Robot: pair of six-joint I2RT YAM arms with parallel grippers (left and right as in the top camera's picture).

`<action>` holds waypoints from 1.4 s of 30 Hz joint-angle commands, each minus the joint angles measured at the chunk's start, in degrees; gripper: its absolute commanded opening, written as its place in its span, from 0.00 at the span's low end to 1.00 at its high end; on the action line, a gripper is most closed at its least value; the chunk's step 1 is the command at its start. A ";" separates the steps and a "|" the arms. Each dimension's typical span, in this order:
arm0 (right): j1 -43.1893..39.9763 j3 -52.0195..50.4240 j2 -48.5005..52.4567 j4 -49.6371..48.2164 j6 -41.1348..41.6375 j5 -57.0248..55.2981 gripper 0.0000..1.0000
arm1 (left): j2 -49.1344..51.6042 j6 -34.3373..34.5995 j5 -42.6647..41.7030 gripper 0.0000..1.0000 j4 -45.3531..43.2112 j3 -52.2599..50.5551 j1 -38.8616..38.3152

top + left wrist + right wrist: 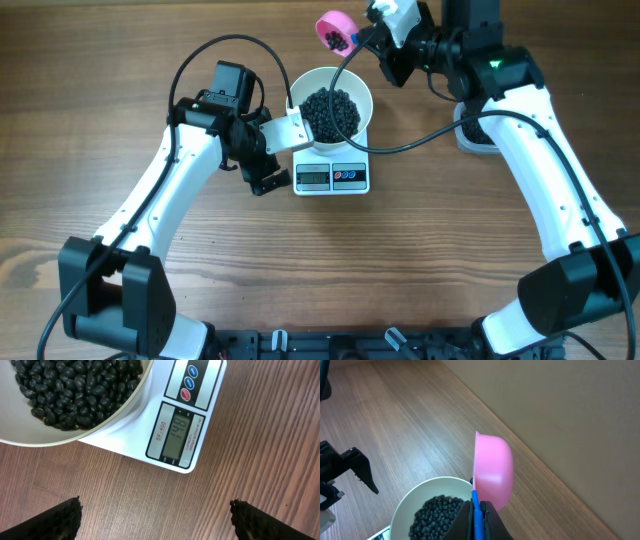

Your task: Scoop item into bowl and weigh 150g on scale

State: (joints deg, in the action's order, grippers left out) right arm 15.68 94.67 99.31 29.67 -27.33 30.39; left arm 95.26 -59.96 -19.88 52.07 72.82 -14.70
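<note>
The white bowl [362, 88] stands on the scale [332, 177] and holds a heap of black beans, the item [331, 110]. In the left wrist view the scale's display [177, 435] reads 148, beside the bowl [131, 402]. My left gripper [275, 155] is open just left of the scale, its jaws wide apart over bare wood [155, 510]. Behind the bowl, my right gripper [375, 35] is shut on the blue handle [476, 510] of a pink scoop [334, 30]. The scoop [492, 470] hangs above the bowl's far rim [402, 505] with a few beans in it.
A black cable [400, 145] loops from the right arm past the bowl's right side. The right arm's white link [478, 135] stands at the right of the scale. The table's back edge meets a wall [545, 460] just behind the scoop.
</note>
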 commanded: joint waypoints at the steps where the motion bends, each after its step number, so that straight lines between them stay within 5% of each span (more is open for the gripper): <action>1: 0.22 0.02 -1.16 -0.33 -1.05 1.33 0.04 | 0.22 -0.92 -1.31 1.00 0.04 0.26 -0.02; 42: 0.11 0.02 -1.16 -0.70 0.48 -3.37 0.04 | 0.22 -0.92 -1.31 1.00 0.04 0.26 -0.02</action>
State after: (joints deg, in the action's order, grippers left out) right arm 15.66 94.67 99.31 29.30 -27.29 27.33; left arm 95.26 -59.96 -19.88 52.07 72.82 -14.70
